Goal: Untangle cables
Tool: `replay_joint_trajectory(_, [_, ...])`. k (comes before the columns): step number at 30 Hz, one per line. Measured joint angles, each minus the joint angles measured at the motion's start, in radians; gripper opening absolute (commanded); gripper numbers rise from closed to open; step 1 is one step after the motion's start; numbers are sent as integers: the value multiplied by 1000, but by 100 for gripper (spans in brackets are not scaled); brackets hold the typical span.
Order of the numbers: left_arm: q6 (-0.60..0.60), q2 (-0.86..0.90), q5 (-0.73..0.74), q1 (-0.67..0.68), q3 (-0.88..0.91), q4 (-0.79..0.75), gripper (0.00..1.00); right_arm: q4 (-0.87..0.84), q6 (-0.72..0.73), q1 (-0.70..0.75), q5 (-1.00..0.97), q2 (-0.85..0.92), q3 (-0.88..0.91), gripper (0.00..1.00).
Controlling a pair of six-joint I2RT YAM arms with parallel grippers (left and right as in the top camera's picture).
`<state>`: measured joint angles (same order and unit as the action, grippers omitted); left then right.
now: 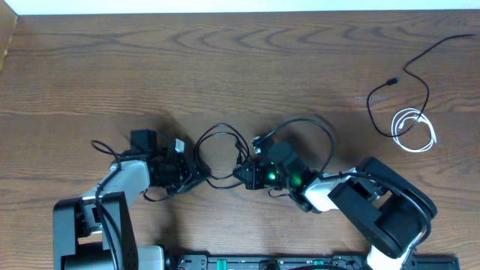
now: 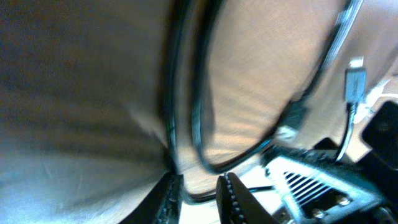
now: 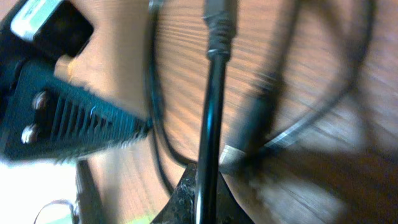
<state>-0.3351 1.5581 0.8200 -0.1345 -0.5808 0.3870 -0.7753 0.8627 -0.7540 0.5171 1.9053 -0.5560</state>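
Observation:
A black cable [image 1: 218,127] lies looped and crossed over itself at the table's front middle, between my two grippers. My right gripper [image 1: 241,174] is shut on one strand of it; in the right wrist view the black cable [image 3: 211,112] runs straight up out of the closed gripper [image 3: 208,173] to a plug [image 3: 219,25]. My left gripper [image 1: 193,177] faces it from the left. Its jaws [image 2: 200,179] stand slightly apart, and a strand of the loop [image 2: 191,112] crosses just beyond the tips. A black plug [image 2: 356,81] lies to the right.
A second black cable [image 1: 391,81] trails in from the right edge at the back right, with a coiled white cable [image 1: 409,115] lying against it. Both arm bases stand at the front edge. The grippers' tips are only a short gap apart.

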Motion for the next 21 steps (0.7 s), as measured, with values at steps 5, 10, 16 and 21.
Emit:
replay_joint_trajectory(5, [21, 0, 38, -31, -38, -3, 43, -74, -95, 16, 125, 1, 0, 1])
replay_joint_trajectory(10, [26, 0, -49, -35, -39, 20, 69, -74, -134, 19, 180, 1, 0, 1])
replay_joint_trajectory(16, [23, -35, -110, -36, -73, 34, 100, -66, -147, 19, 200, 1, 0, 1])
replay_joint_trajectory(21, [22, -41, -164, -35, -81, 34, 100, -59, -148, 19, 201, 1, 0, 1])
